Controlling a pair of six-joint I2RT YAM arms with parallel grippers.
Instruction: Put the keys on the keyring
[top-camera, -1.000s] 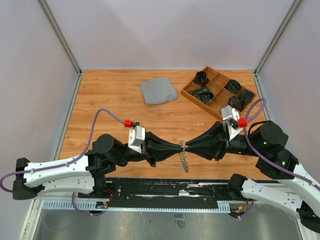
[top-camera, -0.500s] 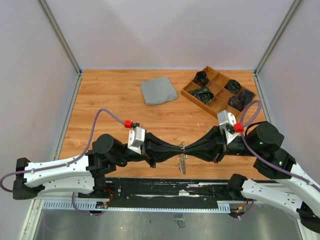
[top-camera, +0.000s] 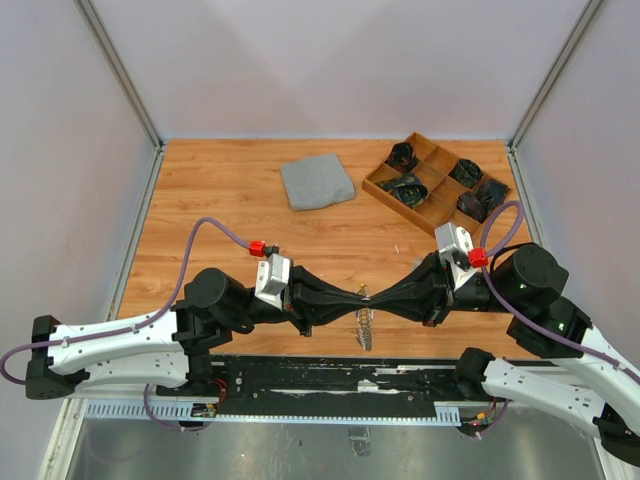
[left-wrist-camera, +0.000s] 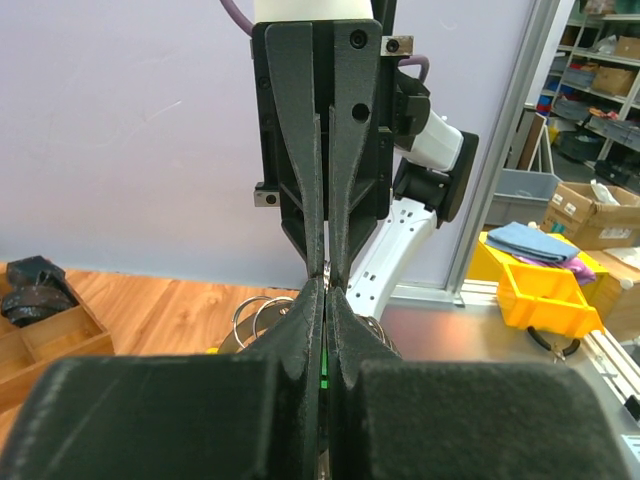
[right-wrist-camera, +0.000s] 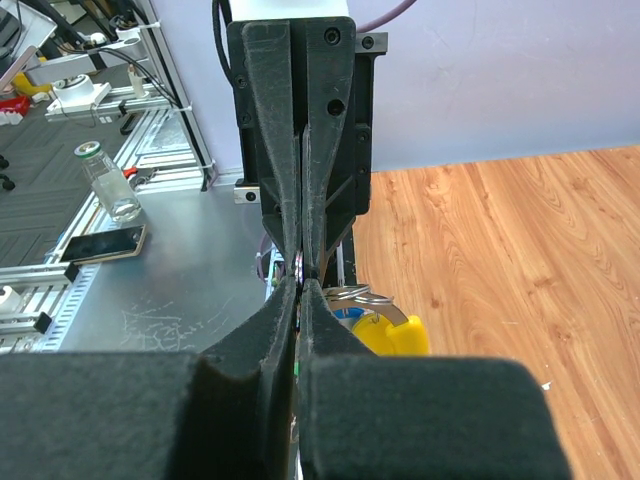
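Over the near part of the table (top-camera: 200, 200): the left gripper (top-camera: 359, 296) and the right gripper (top-camera: 373, 297) are pointing straight at each other and meeting tip to tip.
Left jaws: they are pressing fully together and clenching a small silvery bit right at the tips. It is looking like wire of the keyring (top-camera: 365, 328), though the pinch is too small to read for certain.
Right jaws: they are squeezing tight as well, with no gap showing between the fingers (right-wrist-camera: 250, 350). The tips are butting against the left ones at the same spot, and I cannot tell whether any metal is sitting between them.
Keyring: it is hanging from the meeting point as a thin, jagged, silvery strand, on the side nearer the arm bases in the overhead view. In the left wrist view its loops are peeking out just left of the fingertips.
Keys (right-wrist-camera: 388, 336): one yellow plastic head is showing beside a silvery loop, just right of the closed tips in the right wrist view. A blue head and a bit of green are partly hiding behind the fingers.
Grey cloth (top-camera: 317, 182): it is lying folded on the far half of the table, well apart from both grippers.
Wooden tray (top-camera: 395, 200): it is sitting at the far right, turned at an angle, with dark crumpled things (top-camera: 407, 187) filling several of its compartments.
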